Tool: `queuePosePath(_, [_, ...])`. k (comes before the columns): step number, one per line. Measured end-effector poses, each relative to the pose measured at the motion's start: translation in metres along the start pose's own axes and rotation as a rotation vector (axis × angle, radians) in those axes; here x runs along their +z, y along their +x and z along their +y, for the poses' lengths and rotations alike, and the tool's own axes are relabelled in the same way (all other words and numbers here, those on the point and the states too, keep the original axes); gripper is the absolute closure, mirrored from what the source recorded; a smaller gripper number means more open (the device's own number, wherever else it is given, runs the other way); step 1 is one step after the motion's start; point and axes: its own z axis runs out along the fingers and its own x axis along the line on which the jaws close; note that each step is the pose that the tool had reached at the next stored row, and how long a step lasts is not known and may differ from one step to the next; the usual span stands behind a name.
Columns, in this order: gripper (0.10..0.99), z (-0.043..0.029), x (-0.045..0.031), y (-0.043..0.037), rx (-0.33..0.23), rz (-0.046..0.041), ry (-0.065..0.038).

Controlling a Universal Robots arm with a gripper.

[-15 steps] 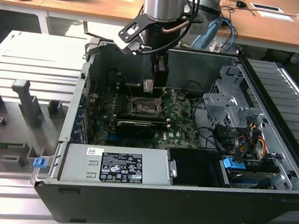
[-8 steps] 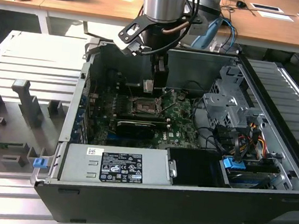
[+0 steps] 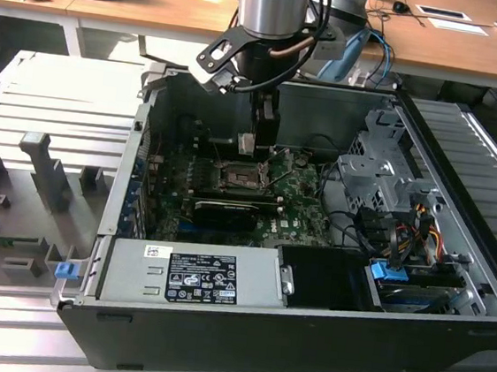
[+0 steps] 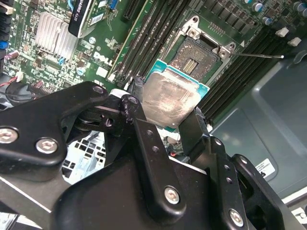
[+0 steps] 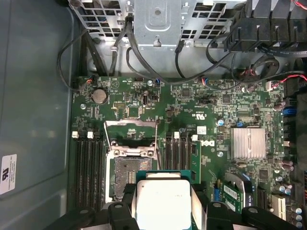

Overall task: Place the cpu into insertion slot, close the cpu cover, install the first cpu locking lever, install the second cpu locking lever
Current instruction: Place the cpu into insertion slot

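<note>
Your arm [image 3: 271, 11] comes straight down from above into the open case [image 3: 304, 334], wrist vertical, with the tool [image 3: 246, 143] low over the board [image 3: 300, 205].

The tool's two fingers [image 4: 136, 86] are closed on one cpu [image 4: 170, 98], pinching it by two opposite edges. In the first wrist view the tool [image 5: 164, 203] carries the cpu [image 5: 163, 201] with its pale metal face turned away from the board. The chip is square, lying about flat, and its edges run roughly parallel to the slot's edges.

You have one slot [image 5: 123, 175] on the board, and it is bare and dark inside. The cpu hangs above it, not seated. It overlaps the slot's near corner in the first wrist view and sits just short of the slot [image 4: 197, 56] in the second wrist view.

The one cover [image 5: 132, 123] is swung open, off the slot, on the side towards the drive cage [image 5: 158, 19]. One thin lever [image 4: 254, 55] sticks out beside the slot. Memory slots [image 5: 88, 167] flank it on both sides.
</note>
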Motion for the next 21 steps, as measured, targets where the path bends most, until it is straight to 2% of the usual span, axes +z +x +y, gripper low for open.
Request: queuePosePath(21, [0.545,-0.0003,0.0033,0.0,0.0,0.0001,0.0])
